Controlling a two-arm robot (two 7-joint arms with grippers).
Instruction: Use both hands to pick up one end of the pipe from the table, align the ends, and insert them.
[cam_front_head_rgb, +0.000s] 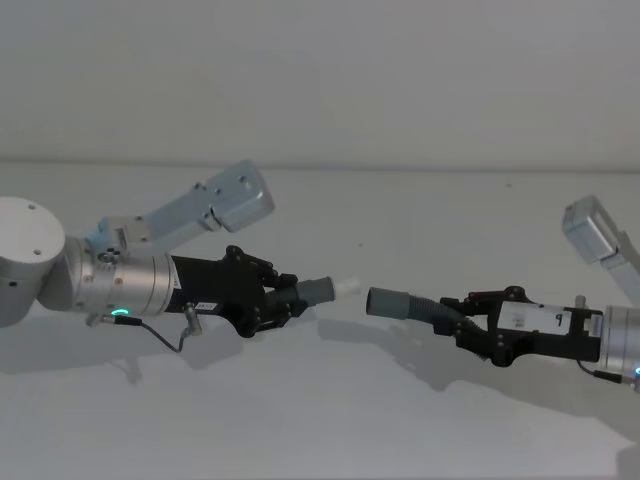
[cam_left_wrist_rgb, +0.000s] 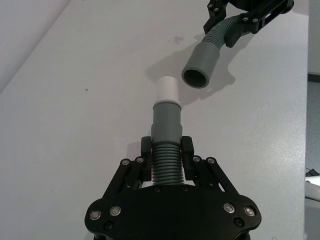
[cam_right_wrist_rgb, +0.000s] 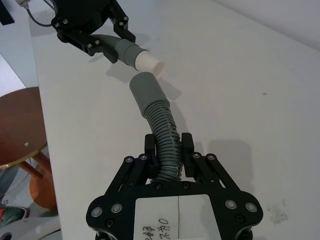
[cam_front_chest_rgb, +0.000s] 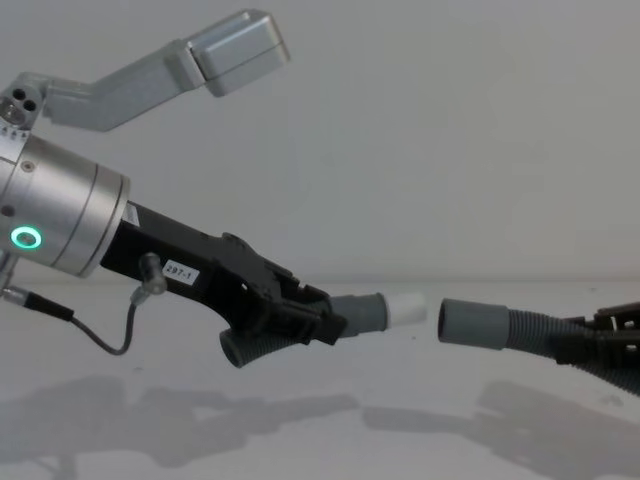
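Above the white table (cam_front_head_rgb: 330, 420), the white-tipped pipe piece (cam_front_chest_rgb: 375, 312) was pinched by the left gripper (cam_front_head_rgb: 285, 300), the open-cuffed piece (cam_front_head_rgb: 405, 304) by the right gripper (cam_front_head_rgb: 470, 322), ends close but apart.

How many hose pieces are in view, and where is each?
2. The white-tipped hose piece is held above the table in the left pincer; the open-cuffed hose piece is held in the right pincer, the ends facing, not yet joined.
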